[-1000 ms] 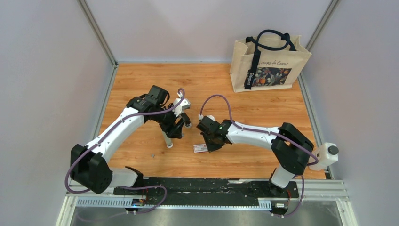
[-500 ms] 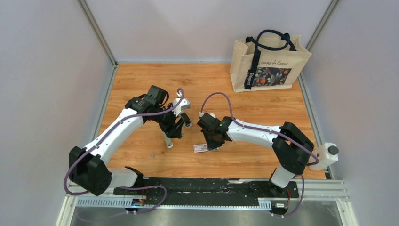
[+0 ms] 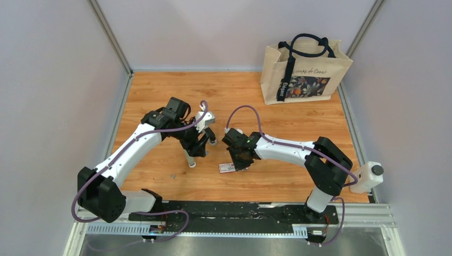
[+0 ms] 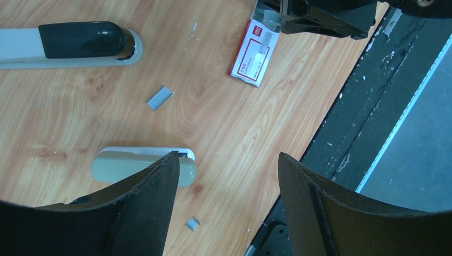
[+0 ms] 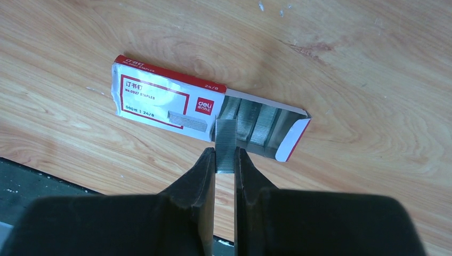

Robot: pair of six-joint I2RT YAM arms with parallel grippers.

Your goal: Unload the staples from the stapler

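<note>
Staples (image 5: 225, 140), in a short silvery strip, are pinched edge-on between the closed fingers of the right gripper (image 5: 225, 159), directly above the open end of the red-and-white box (image 5: 154, 98). Further strips are seen lying side by side inside it, so the strip is judged to be held this way to be slid in beside them. The left gripper (image 4: 228, 160) is held wide open and empty above the table (image 4: 240, 133), seemingly kept out of the work. The stapler (image 4: 80, 38), dark-capped with a silvery rim, is laid flat on the wood well apart from the box, near a pale grey bar (image 4: 133, 164). One loose bit (image 4: 160, 98) is seen between stapler and bar, so some gathering is judged to remain.
</note>
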